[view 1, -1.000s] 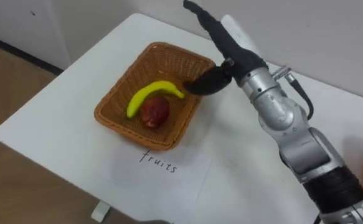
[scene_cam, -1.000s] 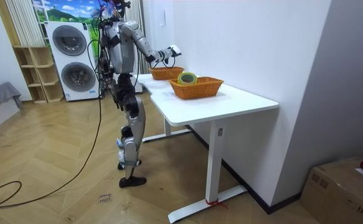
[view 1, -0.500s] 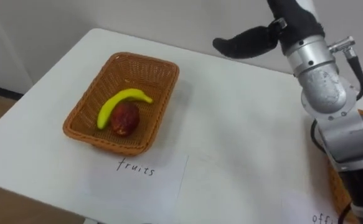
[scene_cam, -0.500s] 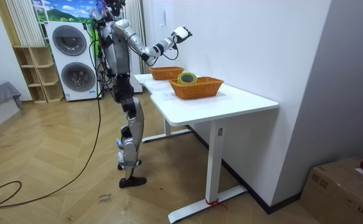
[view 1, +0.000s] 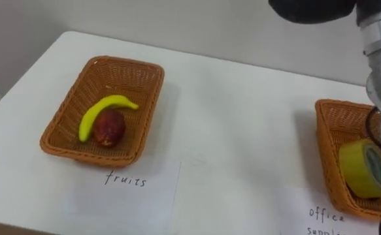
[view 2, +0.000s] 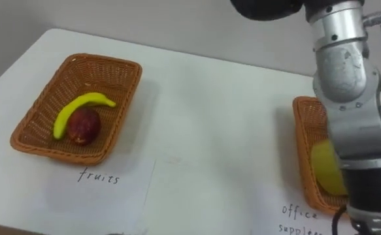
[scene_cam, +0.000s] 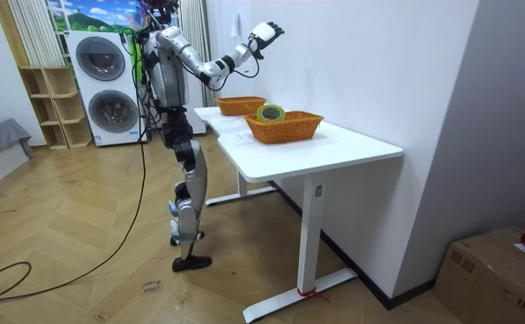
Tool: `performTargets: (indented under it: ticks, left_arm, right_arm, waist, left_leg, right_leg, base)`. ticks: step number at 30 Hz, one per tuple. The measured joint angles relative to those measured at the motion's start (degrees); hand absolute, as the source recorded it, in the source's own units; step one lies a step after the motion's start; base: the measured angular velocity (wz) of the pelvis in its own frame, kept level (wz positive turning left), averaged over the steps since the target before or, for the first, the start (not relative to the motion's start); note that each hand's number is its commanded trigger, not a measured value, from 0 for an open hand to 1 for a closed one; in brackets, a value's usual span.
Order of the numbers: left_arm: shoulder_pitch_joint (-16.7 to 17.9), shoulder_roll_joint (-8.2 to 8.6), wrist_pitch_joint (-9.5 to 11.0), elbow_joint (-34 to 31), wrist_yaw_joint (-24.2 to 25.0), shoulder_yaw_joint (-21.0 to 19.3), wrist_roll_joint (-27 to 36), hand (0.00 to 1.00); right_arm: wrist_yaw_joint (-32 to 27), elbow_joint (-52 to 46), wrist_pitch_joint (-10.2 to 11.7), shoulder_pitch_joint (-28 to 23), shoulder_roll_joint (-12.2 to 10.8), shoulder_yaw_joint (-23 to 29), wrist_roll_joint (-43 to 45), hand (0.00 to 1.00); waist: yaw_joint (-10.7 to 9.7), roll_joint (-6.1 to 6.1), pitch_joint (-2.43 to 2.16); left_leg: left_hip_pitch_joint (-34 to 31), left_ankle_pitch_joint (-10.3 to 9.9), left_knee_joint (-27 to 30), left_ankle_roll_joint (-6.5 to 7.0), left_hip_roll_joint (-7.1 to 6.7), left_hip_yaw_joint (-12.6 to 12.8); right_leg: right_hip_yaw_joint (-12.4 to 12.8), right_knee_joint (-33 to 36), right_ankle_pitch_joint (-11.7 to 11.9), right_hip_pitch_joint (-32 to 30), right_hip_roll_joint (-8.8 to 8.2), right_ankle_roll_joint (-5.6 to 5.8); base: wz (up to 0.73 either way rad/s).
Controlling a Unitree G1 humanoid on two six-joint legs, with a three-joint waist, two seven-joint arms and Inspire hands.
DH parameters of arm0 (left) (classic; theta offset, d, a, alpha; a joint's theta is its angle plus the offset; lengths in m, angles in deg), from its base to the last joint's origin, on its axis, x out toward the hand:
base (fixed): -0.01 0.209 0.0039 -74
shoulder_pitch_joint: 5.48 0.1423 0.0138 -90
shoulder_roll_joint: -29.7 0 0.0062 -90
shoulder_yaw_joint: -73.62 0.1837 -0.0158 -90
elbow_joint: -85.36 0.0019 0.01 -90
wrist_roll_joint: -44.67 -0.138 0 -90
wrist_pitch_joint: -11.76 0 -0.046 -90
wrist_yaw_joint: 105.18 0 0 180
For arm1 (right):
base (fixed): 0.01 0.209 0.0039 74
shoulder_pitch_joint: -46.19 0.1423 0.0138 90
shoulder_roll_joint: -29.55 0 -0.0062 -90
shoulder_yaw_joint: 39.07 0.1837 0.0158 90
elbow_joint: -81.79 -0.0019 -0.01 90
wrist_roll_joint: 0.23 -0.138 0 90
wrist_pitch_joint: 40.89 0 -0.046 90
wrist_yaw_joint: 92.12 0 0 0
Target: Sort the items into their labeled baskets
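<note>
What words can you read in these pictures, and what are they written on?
"fruits": handwritten on the white paper sheet lying in front of the fruit basket.
"office", with a second line beneath it that the picture's edge cuts, seemingly "supplies": handwritten on the second paper sheet in front of the office basket.
The yellow tape roll shows no print that can be read.

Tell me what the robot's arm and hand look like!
The right arm is shiny silver, built of chunky rounded pieces, with a black section lower down. A thin dark cable loops by the wrist. The right hand is black underneath and looks white on its back in the room view.
</note>
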Motion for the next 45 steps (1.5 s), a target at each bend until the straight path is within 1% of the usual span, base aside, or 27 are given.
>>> performTargets:
  ticks: [1,2,3,4,6,7,8,9,12,13,14,15,18,21,23,24,28,30,33,35,36,38,40,42,43,44,45]
  left_arm:
    - [0.34,0.03,0.08,0.0,-0.11,-0.3,0.0,0.0]
    - [0.9,0.05,0.32,0.0,-0.29,-0.71,0.0,0.0]
    - [1.5,0.05,0.5,0.0,-0.84,-1.01,0.03,0.0]
    - [1.82,0.05,0.5,0.08,-1.09,-1.15,0.07,0.0]
    - [2.6,0.04,0.53,0.17,-1.52,-1.36,0.25,0.0]
    - [2.6,0.04,0.59,0.17,-1.6,-1.38,0.25,0.0]
    - [2.55,0.03,0.93,0.16,-1.96,-1.39,0.29,0.0]
    - [2.68,0.04,1.24,0.19,-2.28,-1.4,0.29,0.0]
    - [2.41,0.07,2.05,0.14,-2.95,-1.44,0.26,0.0]
    - [2.61,0.09,2.27,0.19,-3.51,-1.42,0.26,0.0]
    - [2.84,0.08,2.3,0.33,-3.92,-1.45,0.23,0.0]
    - [3.02,0.08,2.32,0.41,-3.98,-1.59,0.23,0.0]
    - [3.54,0.05,2.62,0.52,-3.99,-1.82,0.24,0.0]
    - [3.81,0.01,2.64,0.66,-4.0,-1.8,0.3,0.0]
    - [3.93,0.01,2.64,0.66,-4.01,-1.78,0.32,0.0]
    - [4.16,0.01,2.63,0.66,-4.16,-1.88,0.31,0.0]
    - [4.35,0.02,2.63,0.65,-5.16,-1.94,0.42,0.0]
    - [4.42,0.1,2.63,0.28,-5.22,-2.48,1.6,0.0]
    - [4.93,0.2,2.55,0.13,-5.95,-2.93,4.76,0.0]
    - [4.97,0.21,2.63,-0.39,-6.28,-3.76,4.85,0.0]
    - [4.94,0.2,2.62,-0.45,-6.28,-4.13,4.85,0.0]
    - [4.73,0.08,2.62,-0.28,-6.31,-4.86,6.0,0.0]
    - [4.63,0.08,2.56,-0.21,-6.31,-4.89,7.91,0.0]
    - [4.46,0.05,2.55,-0.23,-6.34,-4.82,10.54,0.0]
    - [4.44,0.03,2.55,-0.31,-6.38,-4.81,11.09,0.0]
    - [4.51,0.02,2.56,-0.48,-6.43,-4.81,11.44,0.0]
    - [4.56,0.03,2.56,-0.49,-6.43,-4.81,11.45,0.0]
  right_arm:
    - [-0.25,0.0,0.0,-0.05,0.52,0.82,-0.85,0.0]
    - [-0.88,-0.01,0.0,-0.32,1.73,2.44,-2.21,0.0]
    - [-1.67,0.03,0.02,-0.74,2.49,4.03,-2.82,0.0]
    - [-2.02,0.09,0.09,-1.16,2.68,4.97,-3.11,0.0]
    - [-3.9,1.13,0.8,-3.79,3.39,8.29,-7.5,0.0]
    - [-4.32,1.55,0.83,-4.46,3.39,8.97,-8.74,0.0]
    - [-5.49,2.36,0.82,-5.7,3.39,9.78,-10.79,0.0]
    - [-6.43,2.52,0.84,-7.33,3.39,10.34,-12.61,0.0]
    - [-7.05,2.54,0.89,-11.33,3.39,12.35,-15.49,0.0]
    - [-7.15,2.58,0.88,-12.86,3.38,13.19,-17.69,0.0]
    - [-8.11,2.6,0.88,-14.13,3.39,13.9,-20.02,0.0]
    - [-9.06,2.59,0.93,-15.53,3.38,15.09,-21.45,0.0]
    - [-11.68,4.31,1.92,-17.64,3.39,18.07,-23.77,0.0]
    - [-16.32,8.85,2.11,-19.95,3.39,21.34,-27.62,0.0]
    - [-18.39,9.46,2.11,-22.22,3.39,22.56,-29.85,0.0]
    - [-19.7,10.37,2.16,-22.96,3.39,22.71,-30.73,0.0]
    - [-22.66,13.36,2.3,-25.04,3.38,24.73,-31.74,0.0]
    - [-24.82,14.42,2.31,-26.45,3.37,26.51,-31.89,0.0]
    - [-27.91,15.99,2.41,-27.81,3.37,28.94,-34.27,0.0]
    - [-29.37,17.58,3.35,-31.44,3.33,31.47,-38.77,0.0]
    - [-29.5,18.72,3.7,-32.24,3.29,31.84,-39.83,0.0]
    - [-30.75,23.71,3.84,-34.04,3.0,32.13,-43.08,0.0]
    - [-31.78,26.98,3.83,-34.19,2.38,32.16,-45.42,0.0]
    - [-33.17,29.2,4.17,-35.98,0.45,33.19,-49.62,0.0]
    - [-33.23,30.61,4.2,-36.42,-0.07,33.62,-50.36,0.0]
    - [-33.89,33.54,4.21,-36.81,-1.16,34.09,-51.41,0.0]
    - [-34.56,34.5,4.2,-36.87,-1.85,34.37,-51.78,0.0]
  waist:
    - [-0.22,-0.01,-0.01]
    - [-0.56,-0.06,-0.04]
    - [-1.48,-0.13,-0.09]
    - [-2.07,-0.15,-0.1]
    - [-3.45,-0.23,-0.15]
    - [-3.59,-0.25,-0.15]
    - [-4.47,-0.28,-0.15]
    - [-4.82,-0.28,-0.14]
    - [-5.15,-0.31,-0.13]
    - [-5.25,-0.27,-0.1]
    - [-6.16,-0.28,-0.11]
    - [-6.44,-0.29,-0.12]
    - [-6.87,-0.3,-0.14]
    - [-8.18,-0.56,-0.31]
    - [-8.53,-0.54,-0.33]
    - [-9.11,-0.54,-0.34]
    - [-9.82,-0.6,-0.4]
    - [-10.14,-0.66,-0.44]
    - [-11.31,-0.64,-0.53]
    - [-11.36,-0.82,-0.61]
    - [-11.47,-0.93,-0.69]
    - [-12.01,-1.17,-0.8]
    - [-12.36,-1.01,-0.81]
    - [-13.09,-0.73,-0.75]
    - [-13.19,-0.58,-0.67]
    - [-13.23,-0.83,-0.63]
    - [-13.17,-0.81,-0.58]
  left_leg:
    - [0.08,-0.01,-0.12,-0.01,0.03,0.13]
    - [0.32,-0.04,-0.45,-0.04,0.16,0.71]
    - [0.32,-0.1,-0.5,-0.06,0.25,1.01]
    - [0.33,-0.17,-0.51,-0.06,0.27,1.0]
    - [0.53,-0.33,-0.5,-0.04,0.29,1.08]
    - [0.56,-0.36,-0.5,-0.04,0.31,1.2]
    - [0.6,-0.41,-0.49,-0.04,0.36,1.48]
    - [0.64,-0.43,-0.49,-0.04,0.4,1.74]
    - [1.0,-0.68,-0.51,-0.11,0.66,2.83]
    - [1.09,-0.79,-0.52,-0.15,0.77,3.2]
    - [1.1,-0.87,-0.57,-0.22,0.84,3.33]
    - [1.09,-0.89,-0.58,-0.24,0.87,3.37]
    - [1.39,-0.94,-0.72,-0.29,0.97,3.84]
    - [1.36,-0.94,-0.74,-0.29,0.95,3.92]
    - [1.41,-0.95,-0.75,-0.28,0.94,3.93]
    - [1.46,-0.95,-0.79,-0.28,0.94,4.0]
    - [1.49,-1.01,-1.0,-0.35,0.93,4.6]
    - [1.44,-1.02,-0.99,-0.36,1.06,4.63]
    - [1.45,-1.23,-0.9,-0.42,1.27,4.86]
    - [1.34,-1.42,-0.89,-0.55,1.46,4.97]
    - [1.35,-1.45,-0.89,-0.57,1.51,4.99]
    - [1.4,-1.49,-0.95,-0.64,1.65,5.29]
    - [1.47,-1.51,-1.13,-0.66,1.77,6.35]
    - [1.57,-1.51,-1.38,-0.66,1.78,6.47]
    - [1.62,-1.52,-1.38,-0.67,1.79,6.51]
    - [1.64,-1.56,-1.42,-0.69,1.8,6.64]
    - [1.62,-1.61,-1.46,-0.69,1.81,6.81]
  right_leg:
    - [0.28,0.0,0.0,-0.04,0.05,0.0]
    - [0.93,0.0,0.0,-0.26,0.16,0.0]
    - [1.05,-0.01,0.01,-0.33,0.21,-0.01]
    - [1.07,-0.01,0.0,-0.29,0.23,-0.01]
    - [1.06,-0.1,0.01,0.0,0.27,-0.01]
    - [1.07,-0.11,0.0,0.02,0.28,-0.01]
    - [1.1,-0.11,0.01,0.02,0.29,-0.01]
    - [1.23,-0.1,0.0,0.0,0.32,-0.01]
    - [2.17,0.09,0.02,-0.39,0.56,-0.04]
    - [2.51,0.13,0.05,-0.45,0.68,-0.08]
    - [2.76,0.12,0.07,-0.43,0.79,-0.11]
    - [2.95,0.12,0.07,-0.42,0.86,-0.12]
    - [3.34,0.06,0.09,-0.43,1.0,-0.14]
    - [3.48,0.06,0.09,-0.67,0.99,-0.15]
    - [3.49,0.07,0.09,-0.66,0.99,-0.15]
    - [3.78,0.07,0.09,-0.67,1.05,-0.15]
    - [4.4,0.04,0.11,-0.71,1.23,-0.18]
    - [4.39,0.05,0.11,-0.83,1.24,-0.19]
    - [4.73,0.01,0.14,-1.06,1.37,-0.24]
    - [5.17,0.01,0.17,-1.05,1.61,-0.29]
    - [5.24,0.01,0.18,-1.03,1.65,-0.29]
    - [5.51,0.02,0.17,-1.07,1.77,-0.29]
    - [5.93,0.05,0.25,-1.48,1.87,-0.41]
    - [5.98,0.02,0.27,-1.5,1.92,-0.45]
    - [6.0,0.03,0.27,-1.49,1.93,-0.45]
    - [6.16,0.04,0.27,-1.6,1.97,-0.45]
    - [6.37,0.04,0.27,-1.72,2.0,-0.45]
  base:
    - [-0.17]
    - [-0.21]
    - [-0.17]
    - [-0.05]
    - [-0.02]
    - [-0.07]
    - [-0.08]
    - [-0.1]
    - [-0.21]
    - [-0.17]
    - [-0.13]
    - [-0.08]
    - [-0.08]
    - [-0.01]
    - [0.0]
    - [-0.03]
    - [-0.08]
    - [0.0]
    - [-0.06]
    - [-0.05]
    - [0.0]
    - [-0.05]
    - [-0.19]
    - [-0.08]
    - [0.0]
    - [-0.06]
    - [-0.17]
